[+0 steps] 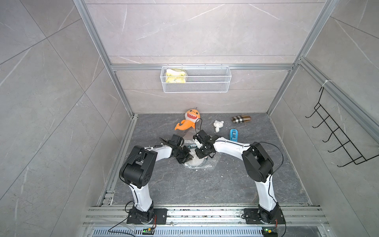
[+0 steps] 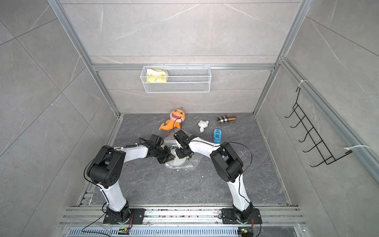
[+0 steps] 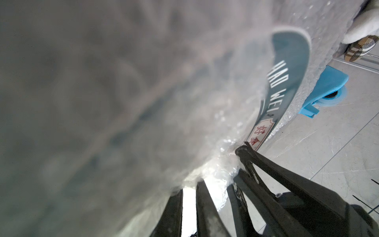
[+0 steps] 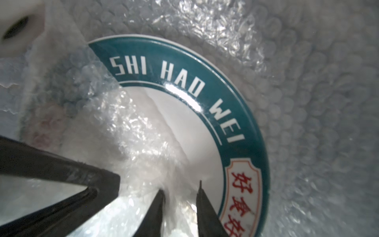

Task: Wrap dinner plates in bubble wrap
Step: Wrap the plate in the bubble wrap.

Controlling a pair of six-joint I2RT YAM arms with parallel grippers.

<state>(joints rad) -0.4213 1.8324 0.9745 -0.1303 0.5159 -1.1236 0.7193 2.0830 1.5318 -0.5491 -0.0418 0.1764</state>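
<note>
While the left gripper (image 3: 218, 168) pinches bunched bubble wrap (image 4: 307, 102) over the plate (image 4: 155, 53) from nine o'clock, the right gripper (image 4: 149, 184) at three o'clock stands slightly spread over it.

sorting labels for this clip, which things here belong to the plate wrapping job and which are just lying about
Job:
dinner plate
bubble wrap, partly folded over it

Lying about:
orange shark plush
white figurine
plaid case
blue tape dispenser
wire basket with yellow sponges
black hook rack
</note>
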